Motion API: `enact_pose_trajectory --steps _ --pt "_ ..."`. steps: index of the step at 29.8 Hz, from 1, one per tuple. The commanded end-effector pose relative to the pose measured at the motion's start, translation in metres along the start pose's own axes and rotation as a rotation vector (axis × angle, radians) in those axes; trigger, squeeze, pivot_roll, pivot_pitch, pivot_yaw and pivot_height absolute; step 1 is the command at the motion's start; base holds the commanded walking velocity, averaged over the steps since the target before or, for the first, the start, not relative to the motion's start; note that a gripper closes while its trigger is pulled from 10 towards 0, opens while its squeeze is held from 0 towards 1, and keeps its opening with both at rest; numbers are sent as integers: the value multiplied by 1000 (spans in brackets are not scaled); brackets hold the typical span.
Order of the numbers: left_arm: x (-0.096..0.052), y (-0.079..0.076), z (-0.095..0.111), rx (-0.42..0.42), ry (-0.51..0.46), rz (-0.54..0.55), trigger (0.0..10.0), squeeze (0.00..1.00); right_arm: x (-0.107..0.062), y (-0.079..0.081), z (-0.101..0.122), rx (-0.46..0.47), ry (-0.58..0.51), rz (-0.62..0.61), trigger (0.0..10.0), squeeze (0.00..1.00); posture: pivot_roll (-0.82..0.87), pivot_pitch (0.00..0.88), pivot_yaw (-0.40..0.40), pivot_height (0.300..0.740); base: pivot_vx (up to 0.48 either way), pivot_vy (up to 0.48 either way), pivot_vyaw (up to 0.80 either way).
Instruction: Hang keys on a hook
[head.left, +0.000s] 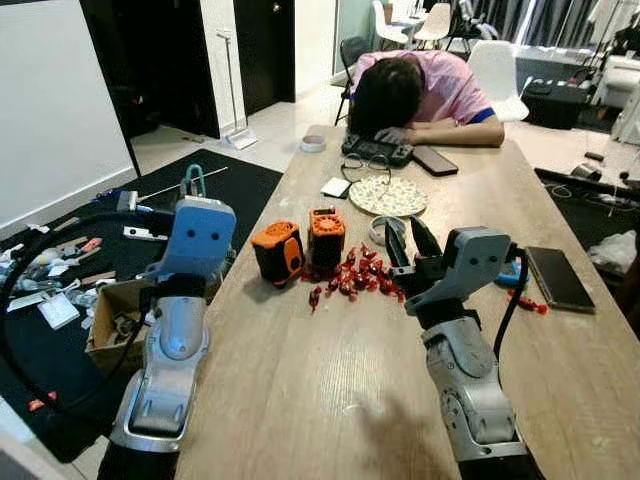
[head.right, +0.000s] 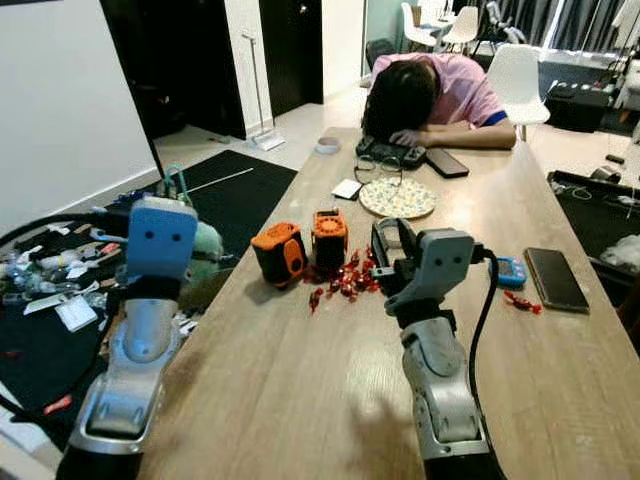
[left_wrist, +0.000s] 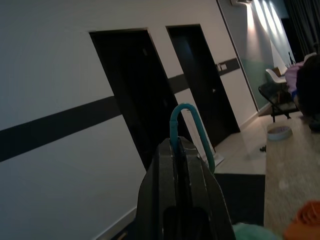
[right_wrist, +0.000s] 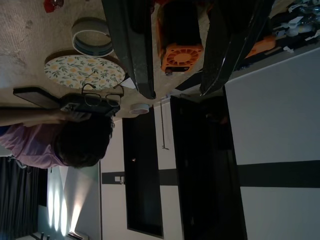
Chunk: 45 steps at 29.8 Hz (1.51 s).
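Note:
My left gripper (head.left: 192, 185) is raised off the table's left edge, shut on a teal loop (left_wrist: 186, 125) that sticks up past its fingertips; in the right eye view the teal loop (head.right: 178, 186) stands above the blue wrist. A pale green soft thing (head.right: 206, 246) hangs by that wrist. My right gripper (head.left: 405, 236) hovers open over the wooden table (head.left: 330, 400), just right of a heap of red wrapped sweets (head.left: 350, 275). Nothing lies between its black fingers (right_wrist: 131, 45).
Two orange-and-black devices (head.left: 278, 252) stand mid-table, with a tape roll (head.left: 380, 230) and patterned plate (head.left: 388, 196) behind. A person (head.left: 420, 90) slumps over the far end. A dark phone (head.left: 558, 277) lies at the right. Clutter and a cardboard box (head.left: 112, 320) cover the floor on the left.

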<state>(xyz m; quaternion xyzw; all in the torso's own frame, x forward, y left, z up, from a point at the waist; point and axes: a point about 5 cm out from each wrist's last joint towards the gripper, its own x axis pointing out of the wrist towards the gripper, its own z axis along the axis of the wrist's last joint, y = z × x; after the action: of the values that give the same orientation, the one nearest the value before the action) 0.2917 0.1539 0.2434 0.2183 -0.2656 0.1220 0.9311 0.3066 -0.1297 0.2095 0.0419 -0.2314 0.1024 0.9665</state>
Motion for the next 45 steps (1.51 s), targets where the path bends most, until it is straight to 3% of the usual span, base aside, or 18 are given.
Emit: enact_pose_trajectory --steps 1,45 --pt "-2 -1 3 18 -17 -16 10000 0 0 1 -1 5 1 5 10000 0 97 61 18 740 -262 0 0" --pt "-5 -1 2 31 -10 -15 10000 0 0 8 -7 22 22 31 10000 0 117 79 8 740 -279 0 0"
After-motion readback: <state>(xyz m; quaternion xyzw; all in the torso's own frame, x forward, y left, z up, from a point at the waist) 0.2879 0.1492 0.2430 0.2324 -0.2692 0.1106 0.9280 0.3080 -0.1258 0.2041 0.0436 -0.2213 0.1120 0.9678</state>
